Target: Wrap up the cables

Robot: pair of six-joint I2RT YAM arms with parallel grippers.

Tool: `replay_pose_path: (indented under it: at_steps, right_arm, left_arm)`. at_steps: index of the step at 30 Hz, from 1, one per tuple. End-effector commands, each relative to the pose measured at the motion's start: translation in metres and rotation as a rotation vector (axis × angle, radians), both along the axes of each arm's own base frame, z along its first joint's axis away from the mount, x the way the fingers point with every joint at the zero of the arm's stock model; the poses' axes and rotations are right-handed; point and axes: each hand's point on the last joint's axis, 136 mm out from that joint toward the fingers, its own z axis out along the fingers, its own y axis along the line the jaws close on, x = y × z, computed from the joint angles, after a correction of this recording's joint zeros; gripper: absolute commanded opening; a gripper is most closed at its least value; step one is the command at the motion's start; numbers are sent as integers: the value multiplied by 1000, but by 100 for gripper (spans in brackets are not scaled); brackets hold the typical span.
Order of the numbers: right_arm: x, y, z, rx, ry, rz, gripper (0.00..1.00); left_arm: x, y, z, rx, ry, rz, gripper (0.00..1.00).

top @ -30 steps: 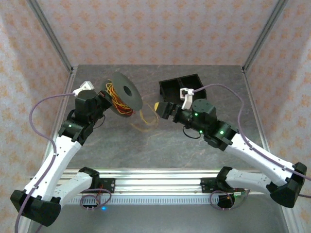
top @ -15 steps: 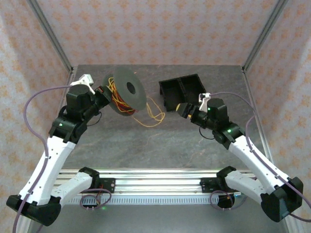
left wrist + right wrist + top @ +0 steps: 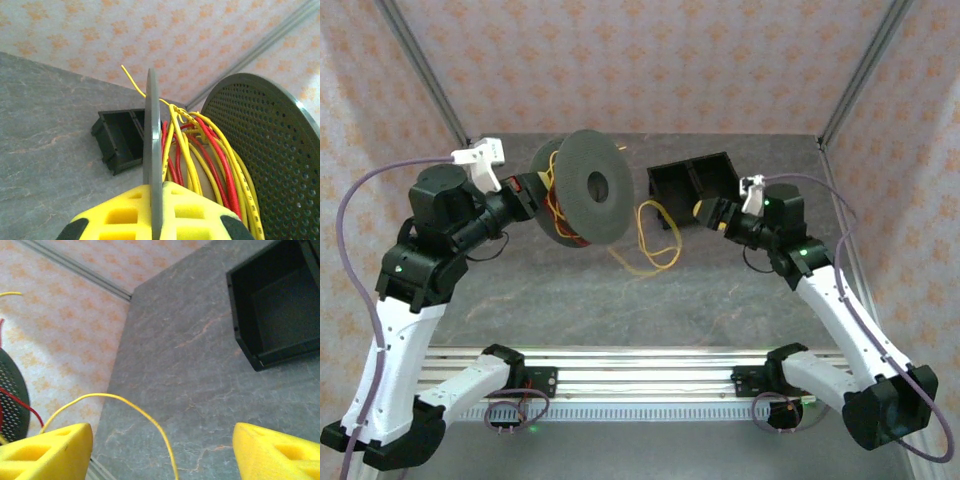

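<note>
Yellow loose cable (image 3: 105,395) between spread right fingers (image 3: 50,447): close on it, feed taut toward spool (image 3: 592,187) clamped by left fingers (image 3: 115,215).

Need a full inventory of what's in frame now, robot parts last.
dark grey round perforated spool: one, dark grey, rear left, gripped by its flange.
thin flexible cables: several, yellow and red, wound on the spool; yellow loops trail onto the table in front of the bin.
black two-compartment plastic bin: one, black, rear centre-right.
grey marbled table: one, grey, under everything.
left gripper: one, yellow, jaws shut on the spool's flange.
right gripper: one, yellow, jaws open, a yellow cable crossing the gap.
</note>
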Motion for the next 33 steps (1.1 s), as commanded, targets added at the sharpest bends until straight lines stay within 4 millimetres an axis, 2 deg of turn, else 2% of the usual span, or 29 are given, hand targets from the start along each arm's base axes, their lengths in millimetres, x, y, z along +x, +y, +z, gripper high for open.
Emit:
replay_pose_path:
  at_steps: [1,4,6,14,18,22,28,33]
  right_arm:
    - [-10,11,21,4,-31,111,72]
    - [-13,24,38,42,-55,200,69]
    - [-14,25,42,18,-67,226,67]
    - [4,3,29,-224,-153,152,60]
    - [-6,15,27,-278,-298,243,60]
    - [-20,23,26,-333,-428,306,65]
    - [-14,18,6,-441,-420,317,66]
    - [-18,25,-6,-439,-407,376,65]
  left_arm:
    - [-18,-17,39,-16,-129,-131,0]
    - [-24,-26,41,-25,-134,-198,0]
    - [-26,-31,42,-28,-134,-232,0]
    - [-25,-43,40,-63,-107,-303,0]
    - [-29,-48,39,-80,-90,-339,0]
    - [-32,-49,38,-80,-78,-352,0]
    - [-33,-53,36,-99,-64,-374,0]
    - [-34,-54,37,-102,-74,-383,0]
